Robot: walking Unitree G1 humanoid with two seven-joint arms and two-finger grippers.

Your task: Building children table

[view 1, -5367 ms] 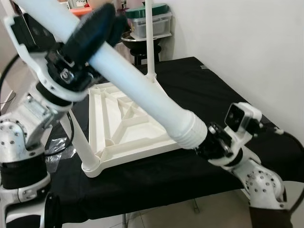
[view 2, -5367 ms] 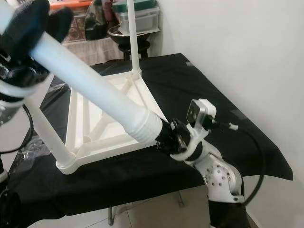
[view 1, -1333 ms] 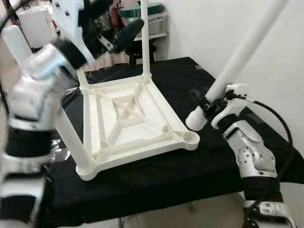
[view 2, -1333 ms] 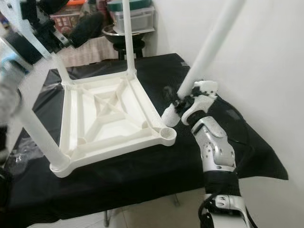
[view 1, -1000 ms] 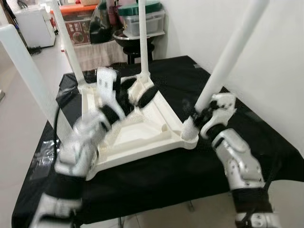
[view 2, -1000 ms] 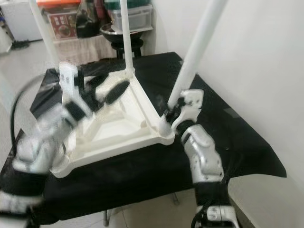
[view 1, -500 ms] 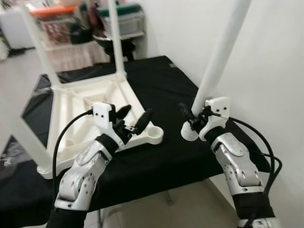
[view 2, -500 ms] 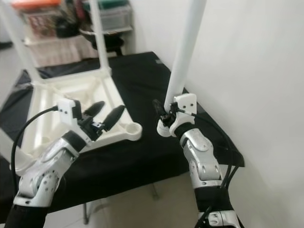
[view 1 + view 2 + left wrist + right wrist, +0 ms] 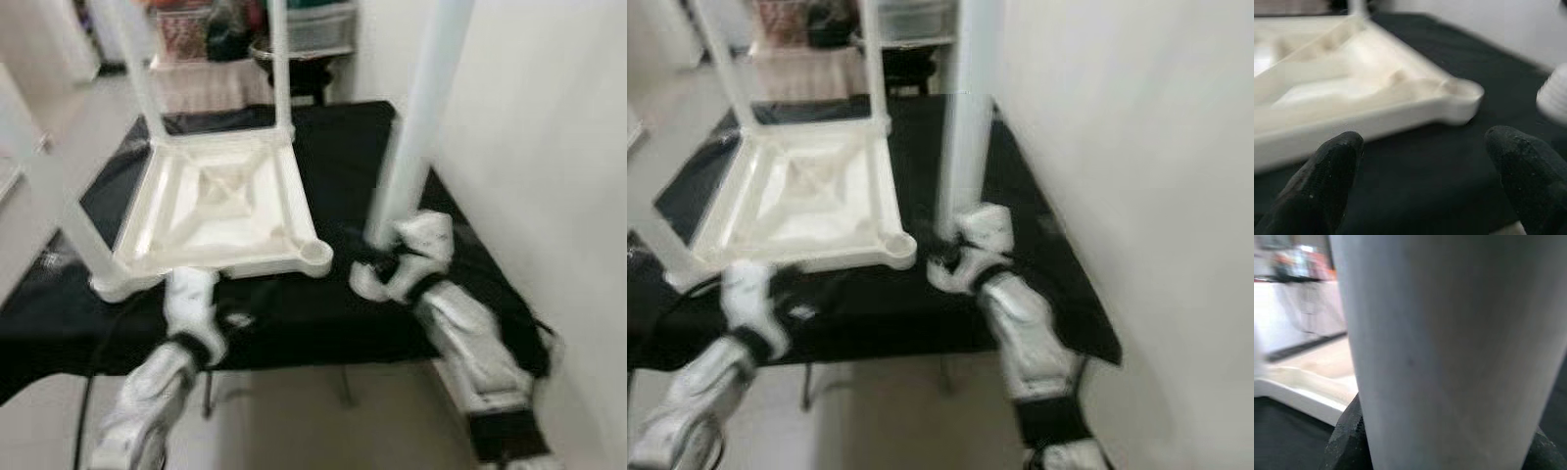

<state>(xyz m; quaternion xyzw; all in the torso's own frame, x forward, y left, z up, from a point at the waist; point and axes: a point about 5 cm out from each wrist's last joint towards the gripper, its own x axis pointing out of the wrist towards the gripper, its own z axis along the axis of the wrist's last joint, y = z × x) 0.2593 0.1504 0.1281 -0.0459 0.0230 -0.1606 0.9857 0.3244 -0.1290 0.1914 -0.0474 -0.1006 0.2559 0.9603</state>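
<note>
Black-draped bench [image 9: 323, 166] carries the upturned tabletop [image 9: 230, 201]; my right tool [image 9: 377, 264] clamps the leg [image 9: 416, 117], my left tool [image 9: 1420, 161] gapes wide, so I should ease the leg's foot toward the empty corner socket [image 9: 315, 255] at nine o'clock, plumb.

A white table leg [image 9: 1449, 347] stands close against the camera, roughly upright. The right hand [image 9: 1444, 450] clamps it: one black finger [image 9: 1347, 440] shows at one side of the leg, another at the opposite edge. Beyond, the white table frame [image 9: 1303, 391] lies on the black tabletop [image 9: 1283, 440]. Background is blurred.
</note>
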